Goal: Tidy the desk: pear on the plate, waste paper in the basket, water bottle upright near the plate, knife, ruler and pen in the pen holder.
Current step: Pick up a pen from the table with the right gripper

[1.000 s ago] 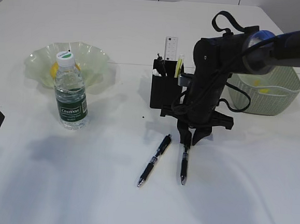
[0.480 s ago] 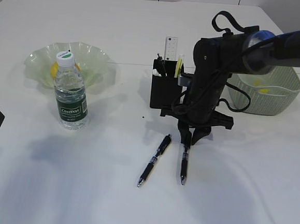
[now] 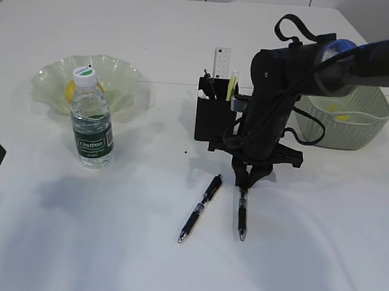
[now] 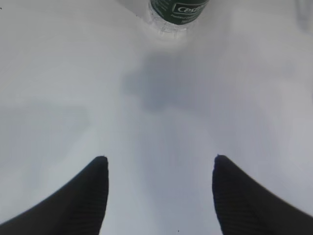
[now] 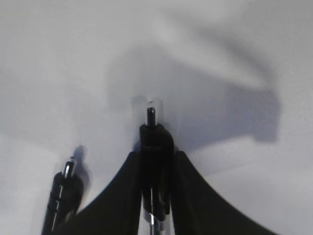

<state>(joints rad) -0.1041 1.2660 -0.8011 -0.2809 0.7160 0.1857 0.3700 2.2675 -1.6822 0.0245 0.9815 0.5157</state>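
Between the right tool's (image 3: pixel 245 184) jaws, pen (image 3: pixel 242 215) now shifted slightly to the right.

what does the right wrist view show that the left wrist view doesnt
Only the right wrist view shows two black pens: one pinched between the right tool's jaws, the other lying free on its left. Only the left wrist view shows the base of the clear plastic water bottle with the dark green label, standing ahead of the left tool, whose jaws are wide apart with nothing between them. Both show the plain white desk under dark fingertips.
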